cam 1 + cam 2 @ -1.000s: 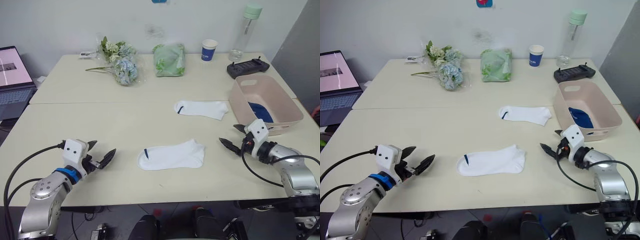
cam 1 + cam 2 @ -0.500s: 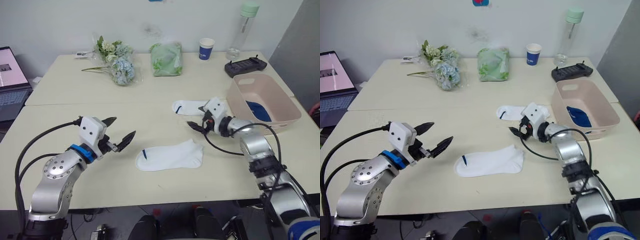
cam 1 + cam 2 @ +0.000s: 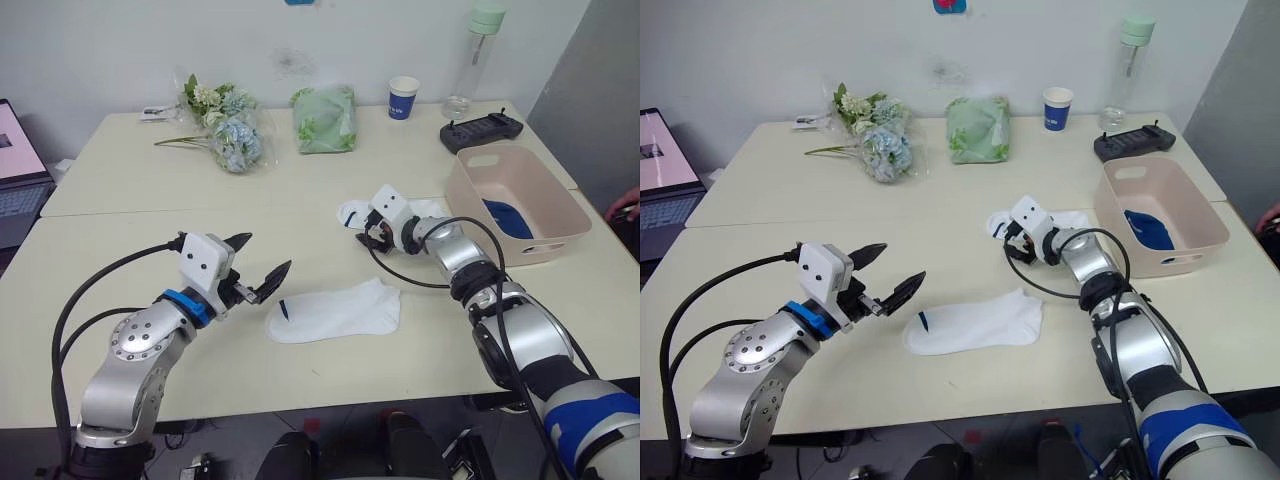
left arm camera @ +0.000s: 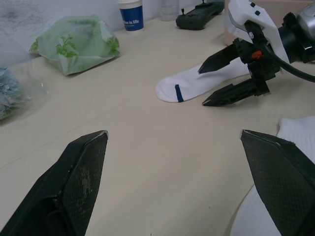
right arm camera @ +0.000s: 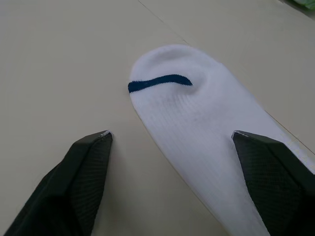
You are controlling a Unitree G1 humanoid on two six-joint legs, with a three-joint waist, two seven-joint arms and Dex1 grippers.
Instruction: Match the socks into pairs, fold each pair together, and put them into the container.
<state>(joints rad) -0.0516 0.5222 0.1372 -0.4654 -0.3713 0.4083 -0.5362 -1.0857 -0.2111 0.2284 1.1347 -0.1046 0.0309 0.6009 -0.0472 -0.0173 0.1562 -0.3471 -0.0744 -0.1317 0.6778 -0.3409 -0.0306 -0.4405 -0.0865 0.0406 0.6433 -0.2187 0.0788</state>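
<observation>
Two white socks lie on the table. The near white sock is flat at the front middle. My left gripper hovers open just left of its toe, holding nothing. The far white sock has a blue mark at its toe. My right gripper stands open at that toe end, one finger on each side, low over the table. In the left wrist view, my right gripper straddles the far white sock. The pink container stands at the right with a dark blue sock inside.
Along the back of the table are a flower bunch, a pale green bag, a paper cup, a bottle and a black controller. A laptop sits at the far left.
My right gripper has swung from beside the container across to the far white sock's toe. My left gripper has risen and moved right, close to the near sock. The camera has shifted too.
</observation>
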